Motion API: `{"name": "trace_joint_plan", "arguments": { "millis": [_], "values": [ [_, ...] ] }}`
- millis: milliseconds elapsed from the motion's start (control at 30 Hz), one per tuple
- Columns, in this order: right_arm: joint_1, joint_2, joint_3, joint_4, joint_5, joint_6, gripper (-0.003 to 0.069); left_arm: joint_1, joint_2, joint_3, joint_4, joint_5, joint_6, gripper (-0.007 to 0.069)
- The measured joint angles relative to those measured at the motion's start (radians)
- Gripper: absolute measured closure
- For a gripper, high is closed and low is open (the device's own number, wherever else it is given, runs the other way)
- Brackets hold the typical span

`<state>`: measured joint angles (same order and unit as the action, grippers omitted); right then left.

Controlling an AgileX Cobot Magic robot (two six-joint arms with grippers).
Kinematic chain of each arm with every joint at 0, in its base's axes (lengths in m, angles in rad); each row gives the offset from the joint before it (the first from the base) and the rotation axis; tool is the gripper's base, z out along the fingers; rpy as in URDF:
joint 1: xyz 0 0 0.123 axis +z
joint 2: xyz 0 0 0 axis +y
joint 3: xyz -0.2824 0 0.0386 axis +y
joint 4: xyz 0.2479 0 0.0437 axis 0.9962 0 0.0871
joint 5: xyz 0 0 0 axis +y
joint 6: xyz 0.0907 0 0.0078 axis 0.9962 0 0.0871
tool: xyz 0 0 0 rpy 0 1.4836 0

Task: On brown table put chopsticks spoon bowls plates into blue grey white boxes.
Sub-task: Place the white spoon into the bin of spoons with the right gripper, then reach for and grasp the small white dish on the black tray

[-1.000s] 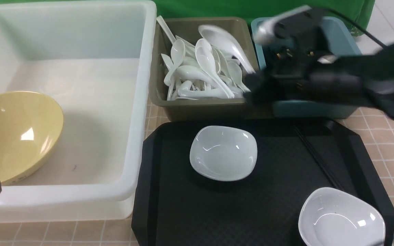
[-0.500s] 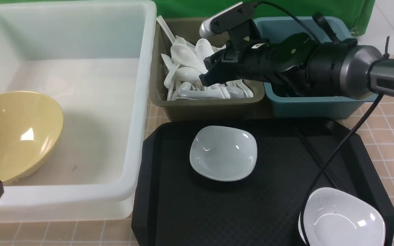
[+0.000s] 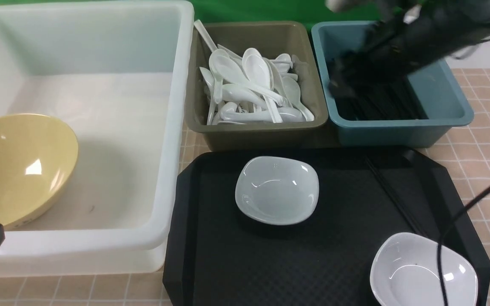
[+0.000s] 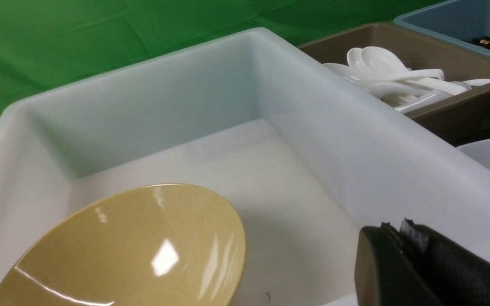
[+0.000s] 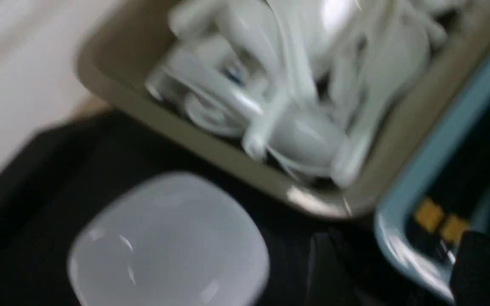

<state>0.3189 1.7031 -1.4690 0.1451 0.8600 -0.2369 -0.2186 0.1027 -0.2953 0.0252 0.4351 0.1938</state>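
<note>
The right gripper (image 3: 343, 78), blurred over the teal bin (image 3: 381, 134), grip state unreadable, is risking dragging its cable (image 3: 483, 193) across the near plate (image 3: 415, 276); the left gripper (image 4: 398, 227) is resting clenched and empty.

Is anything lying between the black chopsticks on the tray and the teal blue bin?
Nothing visible: only the raised rim of the black plastic tray separates the thin black chopsticks from the teal blue plastic bin just behind.

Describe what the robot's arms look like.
What shows is black. The left end effector is matte black with pale scuffed tips. The right arm is a dark blur with a whitish part on top; a thin black cable hangs below it.
</note>
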Motion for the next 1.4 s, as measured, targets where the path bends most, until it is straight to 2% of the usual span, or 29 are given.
{"name": "trace_joint_plan", "arguments": {
  "millis": [133, 300, 533, 700, 867, 933, 1000, 1133, 1400],
  "values": [
    [0.008, -0.008, 0.140, -0.075, 0.035, 0.068, 0.0248, 0.000, 0.000, 0.000, -0.006, -0.017, 0.000, 0.0623],
    [0.013, 0.018, 0.304, -0.145, -0.075, 0.093, 0.0248, 0.000, 0.000, 0.000, -0.007, -0.026, 0.000, 0.0623],
    [0.013, 0.095, 0.325, -0.228, -0.180, 0.136, 0.0249, 0.000, 0.000, 0.000, -0.007, -0.023, 0.000, 0.0623],
    [-0.008, 0.157, 0.324, -0.230, -0.160, 0.192, 0.0254, 0.000, 0.000, 0.000, -0.007, -0.022, 0.000, 0.0623],
    [-0.017, 0.168, 0.314, -0.216, -0.143, 0.213, 0.0337, 0.000, 0.000, 0.000, -0.007, -0.022, 0.000, 0.0623],
    [0.001, 0.168, 0.313, -0.207, -0.147, 0.196, 0.0483, 0.000, 0.000, 0.000, -0.007, -0.022, 0.000, 0.0623],
    [0.015, 0.168, 0.313, -0.218, -0.152, 0.183, 0.0542, 0.000, 0.000, 0.000, -0.007, -0.022, 0.000, 0.0623],
    [0.065, 0.167, 0.313, -0.249, -0.168, 0.134, 0.0543, 0.000, 0.000, 0.000, -0.007, -0.022, 0.000, 0.0623],
    [0.201, 0.087, 0.325, -0.233, -0.228, 0.061, 0.0543, 0.000, 0.000, 0.000, -0.006, -0.022, 0.000, 0.0623]
  ]
}}
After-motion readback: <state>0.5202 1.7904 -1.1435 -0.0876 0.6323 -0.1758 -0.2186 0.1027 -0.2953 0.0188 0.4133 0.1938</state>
